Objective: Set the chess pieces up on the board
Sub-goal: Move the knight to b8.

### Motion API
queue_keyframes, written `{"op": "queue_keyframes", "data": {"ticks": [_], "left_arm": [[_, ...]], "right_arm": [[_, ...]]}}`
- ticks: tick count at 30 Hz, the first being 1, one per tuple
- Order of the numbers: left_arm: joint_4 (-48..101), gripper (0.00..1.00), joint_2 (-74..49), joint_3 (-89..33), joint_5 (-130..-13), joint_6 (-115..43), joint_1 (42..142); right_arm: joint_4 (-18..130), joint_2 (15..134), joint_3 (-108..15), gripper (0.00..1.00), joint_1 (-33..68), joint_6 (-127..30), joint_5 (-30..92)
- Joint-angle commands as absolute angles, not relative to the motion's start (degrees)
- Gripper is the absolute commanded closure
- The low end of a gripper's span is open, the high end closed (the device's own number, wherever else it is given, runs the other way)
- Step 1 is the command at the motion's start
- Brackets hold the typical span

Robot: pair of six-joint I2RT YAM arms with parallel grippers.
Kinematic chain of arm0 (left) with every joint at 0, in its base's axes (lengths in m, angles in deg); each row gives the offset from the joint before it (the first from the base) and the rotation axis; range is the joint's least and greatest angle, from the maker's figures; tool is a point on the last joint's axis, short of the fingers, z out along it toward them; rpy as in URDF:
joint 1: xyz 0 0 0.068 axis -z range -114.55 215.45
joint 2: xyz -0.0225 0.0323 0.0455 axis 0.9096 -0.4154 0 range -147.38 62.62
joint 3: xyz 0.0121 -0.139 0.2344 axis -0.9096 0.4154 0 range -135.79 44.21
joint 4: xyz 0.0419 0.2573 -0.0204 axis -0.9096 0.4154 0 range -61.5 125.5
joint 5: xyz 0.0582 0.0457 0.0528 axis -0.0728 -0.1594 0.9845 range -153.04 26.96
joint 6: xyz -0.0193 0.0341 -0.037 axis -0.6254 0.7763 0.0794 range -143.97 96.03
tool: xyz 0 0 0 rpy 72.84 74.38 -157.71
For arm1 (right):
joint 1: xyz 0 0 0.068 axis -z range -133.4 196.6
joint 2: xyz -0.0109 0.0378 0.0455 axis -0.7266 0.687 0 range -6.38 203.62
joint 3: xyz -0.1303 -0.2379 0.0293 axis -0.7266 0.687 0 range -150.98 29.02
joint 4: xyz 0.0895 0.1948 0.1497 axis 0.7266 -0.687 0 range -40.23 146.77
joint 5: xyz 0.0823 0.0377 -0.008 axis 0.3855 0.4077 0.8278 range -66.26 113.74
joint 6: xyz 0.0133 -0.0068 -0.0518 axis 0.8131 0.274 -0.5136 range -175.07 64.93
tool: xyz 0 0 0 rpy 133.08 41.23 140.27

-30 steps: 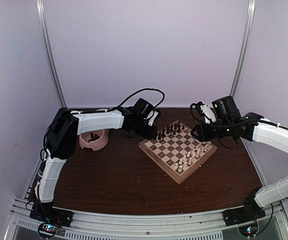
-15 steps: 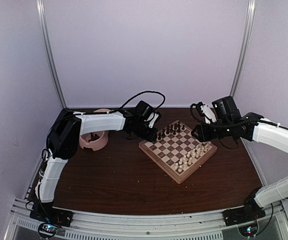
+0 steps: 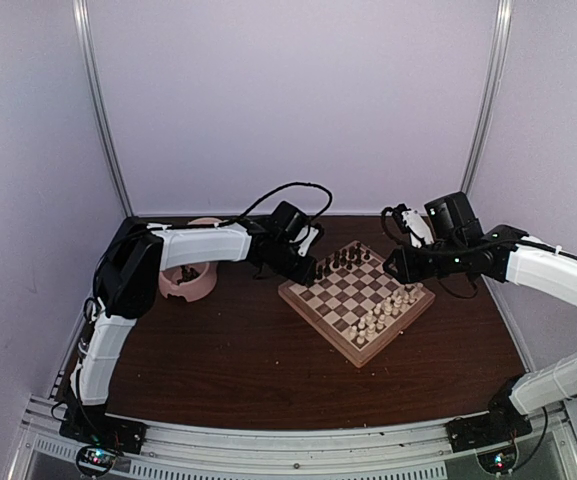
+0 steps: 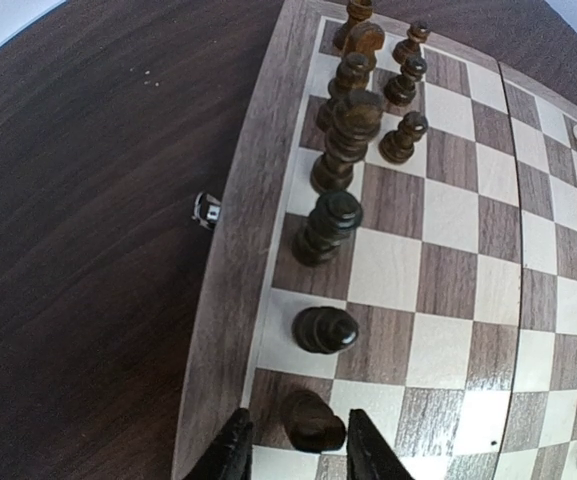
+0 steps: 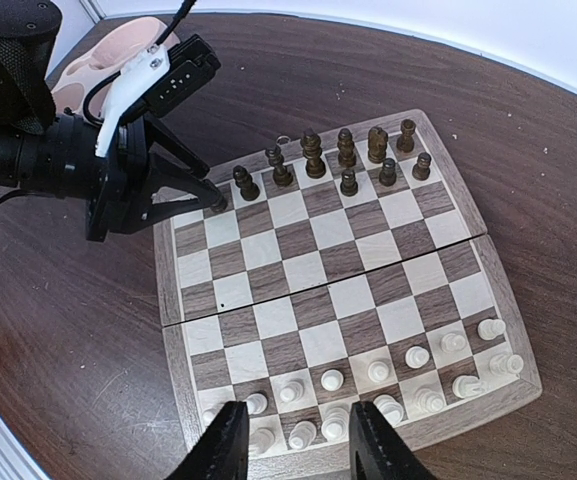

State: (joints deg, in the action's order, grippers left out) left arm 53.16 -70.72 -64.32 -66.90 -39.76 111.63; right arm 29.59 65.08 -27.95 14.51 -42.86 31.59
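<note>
The board (image 3: 316,328) lies turned like a diamond at the table's middle right. Dark chess pieces (image 3: 340,262) stand along its far-left side, pale ones (image 3: 383,315) along its near-right side. My left gripper (image 3: 308,268) is low over the board's left corner. In the left wrist view its jaws (image 4: 298,442) stand open on either side of a dark piece (image 4: 313,420) one square in from the corner, with a gap on each side. More dark pieces (image 4: 343,140) line the back row beyond it. My right gripper (image 5: 293,430) hovers open above the pale pieces (image 5: 368,395), holding nothing.
A pink double bowl (image 3: 188,278) sits at the far left beside the left arm, with something dark inside. The board's tan border (image 4: 233,270) carries a small metal clasp (image 4: 206,209). Walls close in the back and sides.
My left gripper's jaws have parted, letting go of the dark piece one square in from the corner. The left arm shifted slightly toward the board earlier. The right arm has stayed still.
</note>
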Motion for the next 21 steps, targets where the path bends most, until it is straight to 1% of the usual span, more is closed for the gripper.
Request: {"op": "queue_keyframes", "data": {"ticks": [1, 10, 14, 17, 19, 21], "left_arm": [[54.0, 0.64, -71.8, -66.7, -67.0, -38.8, 111.2], [56.0, 0.63, -69.0, -66.5, -66.8, -38.4, 111.2], [62.7, 0.61, -65.7, -68.4, -66.3, -39.6, 111.3], [66.5, 0.60, -60.8, -67.4, -64.5, -39.8, 111.3], [68.5, 0.56, -57.4, -65.9, -61.8, -39.0, 111.3], [70.6, 0.49, -54.2, -64.2, -56.9, -38.3, 111.3]], "right_arm": [[29.9, 64.5, -29.0, 0.63, 14.9, -42.6, 30.9], [29.9, 64.5, -29.1, 0.63, 14.8, -42.5, 31.2], [30.0, 64.7, -29.3, 0.63, 14.8, -42.3, 31.2], [30.3, 64.8, -29.3, 0.63, 14.8, -42.2, 31.2], [30.5, 64.9, -29.4, 0.63, 14.8, -42.1, 31.2], [30.7, 65.0, -29.6, 0.63, 14.8, -42.1, 31.2]]}}
